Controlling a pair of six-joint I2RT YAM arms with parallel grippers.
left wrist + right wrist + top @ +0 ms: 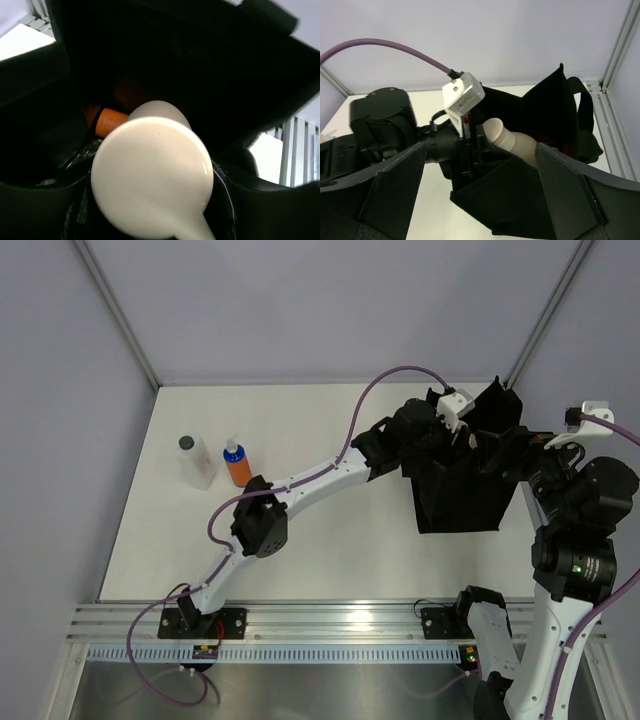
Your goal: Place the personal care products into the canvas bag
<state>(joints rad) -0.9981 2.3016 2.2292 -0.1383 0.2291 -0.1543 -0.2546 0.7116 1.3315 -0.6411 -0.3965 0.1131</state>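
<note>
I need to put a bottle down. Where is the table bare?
Bare: the table between left arm and canvas bag, and behind the clear bottle and orange bottle. Crowded: the bag mouth, with left gripper and right gripper.

The left end effector (475,142) and its cream-capped bottle (512,142) fill the mouth of the canvas bag (455,500), while the left arm (300,490) bars mid-counter (330,550).

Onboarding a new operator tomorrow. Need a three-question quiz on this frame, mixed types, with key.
1. True or false: the left gripper holds a cream bottle at the mouth of the canvas bag.
2. How many bottles stand on the table outside the bag?
3. The cap of the orange bottle is: A red, B blue, C white.
Key: 1 true; 2 two, the orange bottle and the clear bottle; 3 B.
</note>
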